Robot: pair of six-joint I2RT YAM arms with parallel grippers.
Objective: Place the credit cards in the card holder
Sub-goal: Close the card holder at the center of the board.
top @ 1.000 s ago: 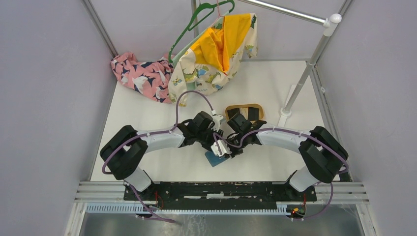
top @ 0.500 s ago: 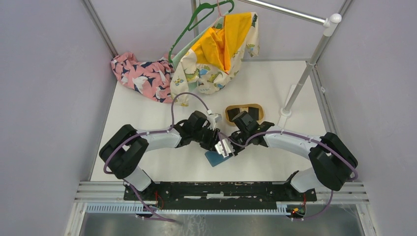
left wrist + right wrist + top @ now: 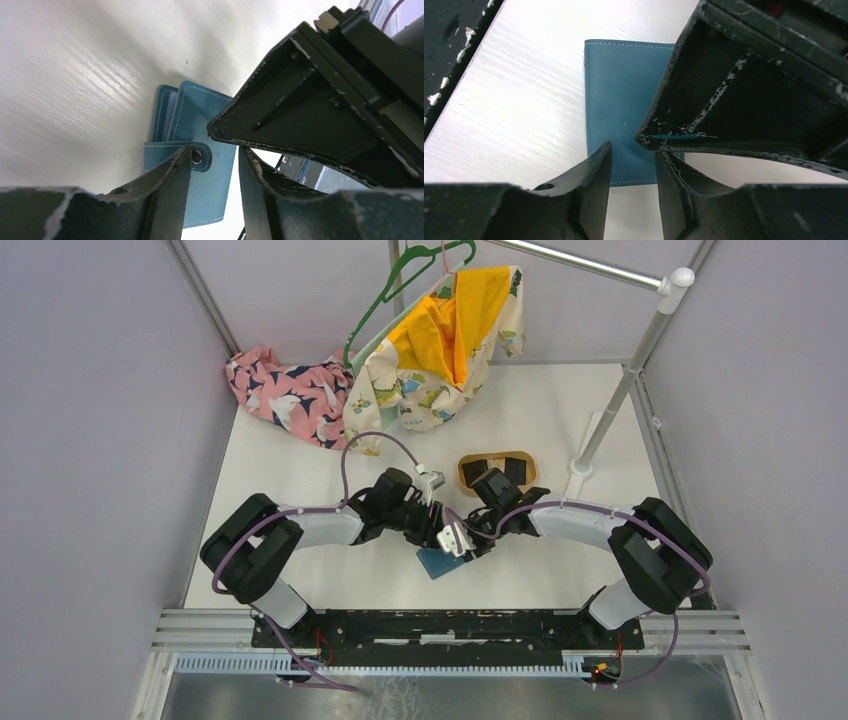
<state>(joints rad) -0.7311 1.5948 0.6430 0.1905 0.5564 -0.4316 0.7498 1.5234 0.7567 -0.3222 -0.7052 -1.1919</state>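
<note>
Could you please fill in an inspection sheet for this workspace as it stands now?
Surface: white table, no spills seen.
Job's things: teal card holder flat on the table near the front, under both grippers; credit cards, dark and pale, in the wooden tray behind it.
Clutter: pink patterned cloth; cream-and-yellow garment hung at the back.
Grippers: left gripper and right gripper, jaws apart over the card holder, nothing seen between them.
Cables: purple cables along both arms; the left one loops high.
Surroundings: grey walls; white rail stand.
</note>
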